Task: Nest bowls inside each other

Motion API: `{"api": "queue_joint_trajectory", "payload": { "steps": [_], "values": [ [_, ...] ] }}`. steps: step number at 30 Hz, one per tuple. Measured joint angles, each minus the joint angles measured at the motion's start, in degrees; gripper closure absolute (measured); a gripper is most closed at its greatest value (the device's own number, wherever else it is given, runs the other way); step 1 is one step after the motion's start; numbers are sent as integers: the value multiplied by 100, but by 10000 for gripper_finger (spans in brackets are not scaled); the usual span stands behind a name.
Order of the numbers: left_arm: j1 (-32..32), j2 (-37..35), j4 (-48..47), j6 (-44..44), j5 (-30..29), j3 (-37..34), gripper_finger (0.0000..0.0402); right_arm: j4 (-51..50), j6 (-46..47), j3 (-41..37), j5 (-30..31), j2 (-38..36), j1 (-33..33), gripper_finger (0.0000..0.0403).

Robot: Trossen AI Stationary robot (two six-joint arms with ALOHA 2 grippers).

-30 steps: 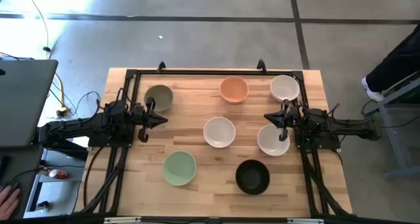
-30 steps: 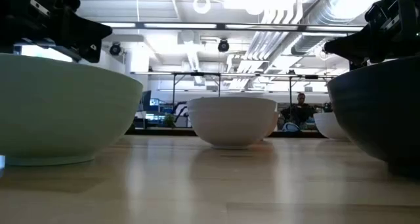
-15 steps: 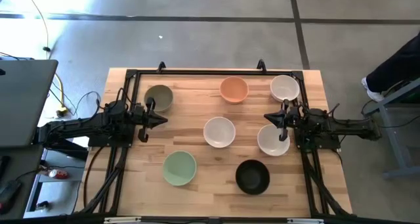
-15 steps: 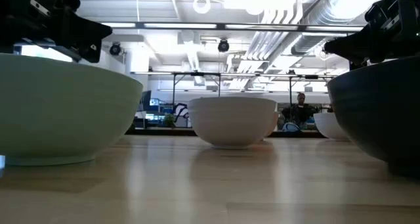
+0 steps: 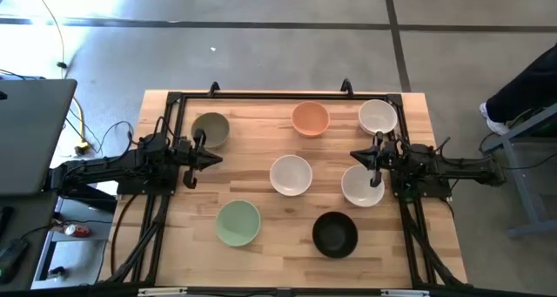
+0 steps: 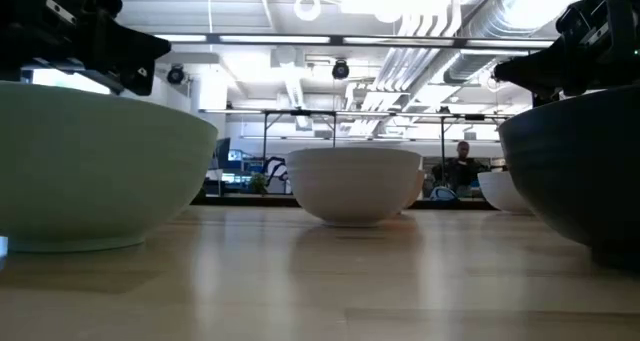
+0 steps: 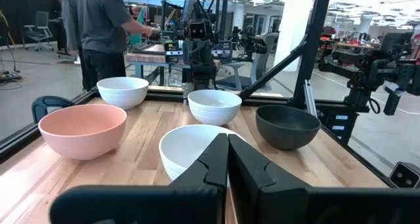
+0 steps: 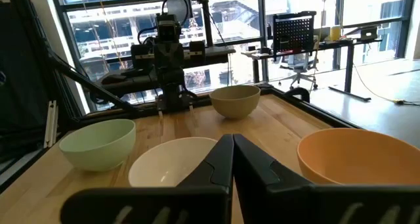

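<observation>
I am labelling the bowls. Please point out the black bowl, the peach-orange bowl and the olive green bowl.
black bowl (image 5: 335, 233), high view, inside bottom.
peach-orange bowl (image 5: 310, 118), high view, inside bottom.
olive green bowl (image 5: 212, 127), high view, inside.

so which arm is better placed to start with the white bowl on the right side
Right. The right gripper hangs at that white bowl's rim, fingers shut. The left gripper sits across the table by the olive green bowl.

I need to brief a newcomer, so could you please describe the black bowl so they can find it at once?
Look at the wooden table from above and go to its near edge, right of middle. The black bowl sits there, with a pale green bowl to its left; it is the only dark one.
</observation>
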Motion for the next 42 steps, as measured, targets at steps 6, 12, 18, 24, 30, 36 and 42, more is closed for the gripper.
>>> {"api": "queue_joint_trajectory", "payload": {
  "steps": [6,12,18,24,30,36,42],
  "values": [
    [0,0,0,0,0,0,401,0,-1,1,0,0,1,402],
    [-1,0,13,-20,0,0,401,-1,-2,0,0,0,1,402],
    [-4,0,13,-500,2,0,401,0,0,-1,0,-2,1,402],
    [-2,-2,82,-514,2,0,401,-1,-1067,1,2,-2,0,402],
    [0,-2,182,-514,2,0,401,-1,-2255,0,2,0,0,402],
    [-2,0,179,-536,2,0,401,-1,-1564,-1,-18,-2,0,402],
    [-2,0,177,-1077,2,0,401,98,40,0,-33,-2,0,402]
  ]
}}
